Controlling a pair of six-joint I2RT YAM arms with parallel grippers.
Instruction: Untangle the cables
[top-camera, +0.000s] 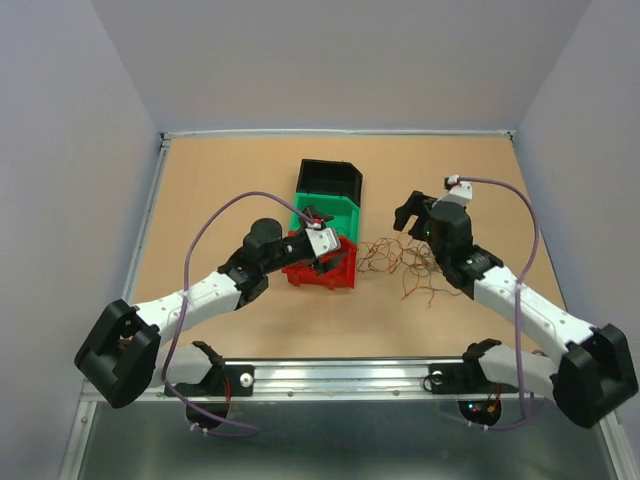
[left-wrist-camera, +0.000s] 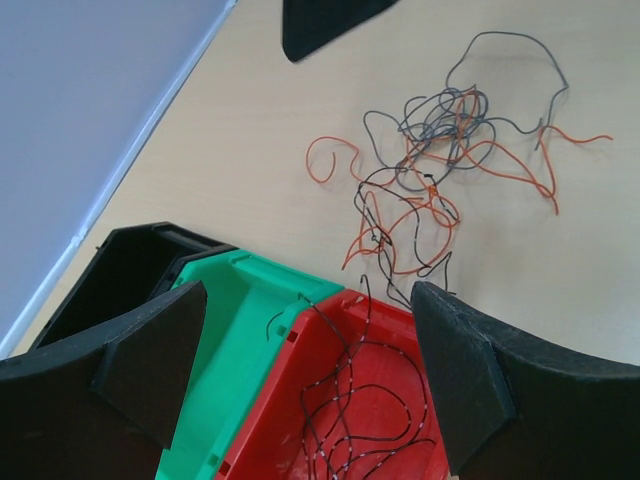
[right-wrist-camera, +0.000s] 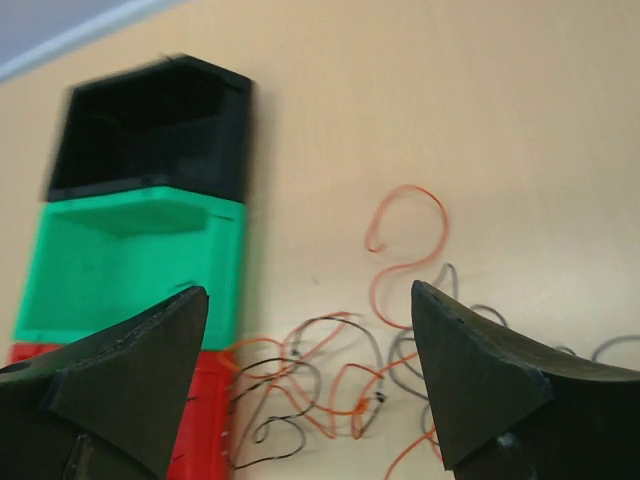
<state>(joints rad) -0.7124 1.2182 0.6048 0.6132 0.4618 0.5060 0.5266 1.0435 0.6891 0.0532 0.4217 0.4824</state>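
Red bin (left-wrist-camera: 395, 318): nearest of three in a row, next to the green bin (left-wrist-camera: 245, 340) and then the black bin (left-wrist-camera: 110, 275); a dark wire (left-wrist-camera: 350, 400) loops inside it and seems to trail over the rim.
Cables (left-wrist-camera: 440, 135): orange, grey and black strands in a loose clump on the counter (top-camera: 220, 200), just beside the red bin and under the right arm.
Left pincer (left-wrist-camera: 310, 340): spread wide above the red bin, nothing in it.
Right pincer (right-wrist-camera: 310, 330): spread wide above the clump, gripping nothing.
Done: probably one wire pulled mostly free and binned.
Left: nearly all of it. The clump is knotted, and each strand needs teasing out.
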